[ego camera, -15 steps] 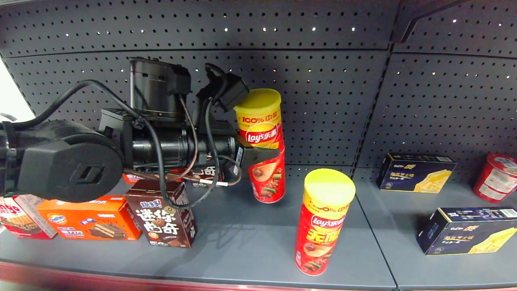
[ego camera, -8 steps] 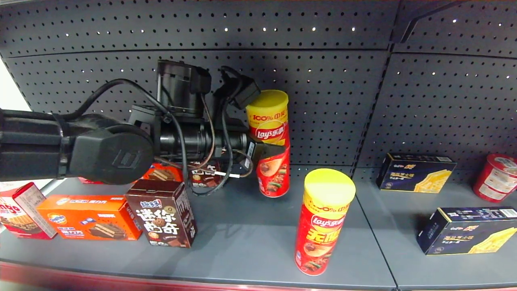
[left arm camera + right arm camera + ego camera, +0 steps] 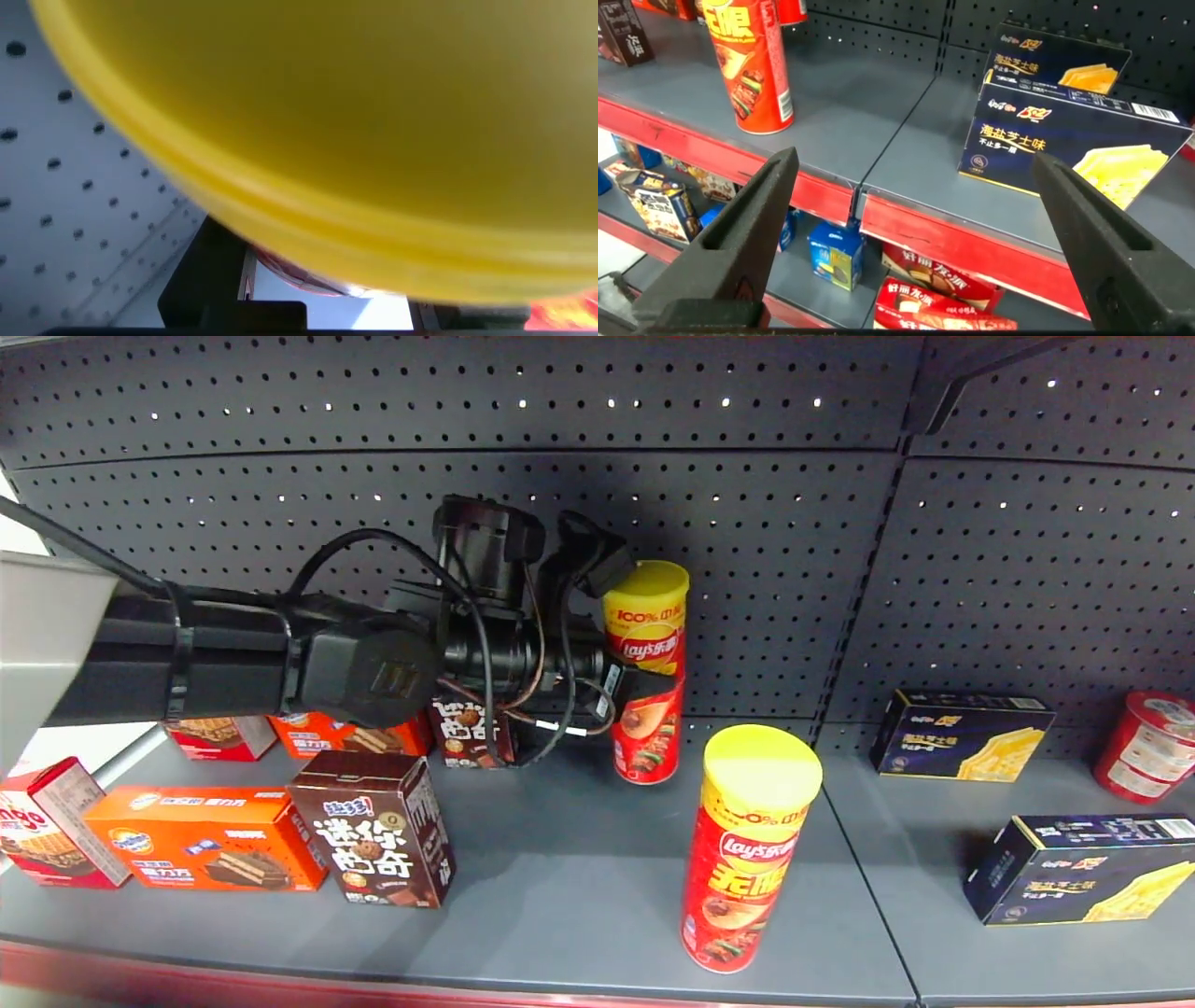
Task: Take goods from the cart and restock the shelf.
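Note:
A red chips can (image 3: 647, 672) with a yellow lid stands upright at the back of the grey shelf (image 3: 560, 887), close to the pegboard wall. My left gripper (image 3: 633, 689) is shut on its middle, coming in from the left. The can's foot is at or just above the shelf. The lid (image 3: 374, 112) looms large in the left wrist view, with a dark finger (image 3: 210, 280) beneath it. A second, matching chips can (image 3: 747, 845) (image 3: 747, 65) stands free nearer the front. My right gripper (image 3: 915, 252) is open, out in front of the shelf's red edge (image 3: 822, 187), holding nothing.
An orange box (image 3: 205, 840) and a brown box (image 3: 378, 831) stand front left, with more boxes behind the arm. Two dark blue boxes (image 3: 962, 733) (image 3: 1083, 868) and a red tub (image 3: 1148, 747) sit to the right. Packets (image 3: 924, 289) lie on a lower shelf.
My left arm has carried the chips can to the right and farther back toward the pegboard wall, a little lower. The front can and the boxes have stayed put.

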{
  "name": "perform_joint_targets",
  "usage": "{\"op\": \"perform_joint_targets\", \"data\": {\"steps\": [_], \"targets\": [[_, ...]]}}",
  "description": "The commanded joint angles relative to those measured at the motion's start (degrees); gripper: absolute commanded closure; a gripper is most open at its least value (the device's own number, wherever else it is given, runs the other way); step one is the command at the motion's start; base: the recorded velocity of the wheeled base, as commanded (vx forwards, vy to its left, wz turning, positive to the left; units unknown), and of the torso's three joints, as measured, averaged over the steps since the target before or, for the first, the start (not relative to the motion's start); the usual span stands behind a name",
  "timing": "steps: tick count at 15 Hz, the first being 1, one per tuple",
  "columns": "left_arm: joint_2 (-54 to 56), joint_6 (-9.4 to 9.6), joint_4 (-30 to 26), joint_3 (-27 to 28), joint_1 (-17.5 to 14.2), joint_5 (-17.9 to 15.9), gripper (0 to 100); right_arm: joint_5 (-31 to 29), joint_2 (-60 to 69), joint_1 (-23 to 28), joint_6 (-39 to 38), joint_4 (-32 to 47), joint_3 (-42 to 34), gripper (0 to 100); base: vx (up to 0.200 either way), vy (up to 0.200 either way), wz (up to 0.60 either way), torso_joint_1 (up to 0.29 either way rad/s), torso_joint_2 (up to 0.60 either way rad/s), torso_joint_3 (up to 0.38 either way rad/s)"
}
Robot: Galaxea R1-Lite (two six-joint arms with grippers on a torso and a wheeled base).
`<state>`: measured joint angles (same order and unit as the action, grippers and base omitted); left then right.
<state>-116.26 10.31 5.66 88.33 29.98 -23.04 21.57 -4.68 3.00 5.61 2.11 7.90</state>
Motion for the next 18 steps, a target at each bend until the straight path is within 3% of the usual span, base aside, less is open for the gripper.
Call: {"op": "perform_joint_targets", "data": {"steps": [1, 3, 7, 12, 18], "targets": [[-3.09, 2.08, -2.67, 3.07, -0.09, -0.08, 100, -0.03, -0.15, -0.01, 0.02, 0.0, 0.01, 0, 0.0, 0.0, 0.0, 0.0, 0.0, 0.0], [-5.73, 3.75, -6.01, 7.91, -0.36, -0.95, 100, -0.03, -0.15, -0.01, 0.02, 0.0, -0.08, 0, 0.0, 0.0, 0.0, 0.0, 0.0, 0.0], [-9.25, 4.1, -9.17, 13.97, -0.36, -1.48, 100, -0.12, -0.15, -0.01, 0.02, -0.26, -0.6, 0, 0.0, 0.0, 0.0, 0.0, 0.0, 0.0], [-10.83, 5.42, -9.08, 14.15, -0.36, -1.57, 100, -0.21, -0.24, -0.01, 0.11, -3.08, -2.63, 0, 0.0, 0.0, 0.0, 0.0, 0.0, 0.0], [-11.88, 5.42, -8.73, 14.59, 0.08, -1.66, 100, -0.12, -0.15, -0.01, 0.02, -3.25, -2.63, 0, 0.0, 0.0, 0.0, 0.0, 0.0, 0.0]]}}
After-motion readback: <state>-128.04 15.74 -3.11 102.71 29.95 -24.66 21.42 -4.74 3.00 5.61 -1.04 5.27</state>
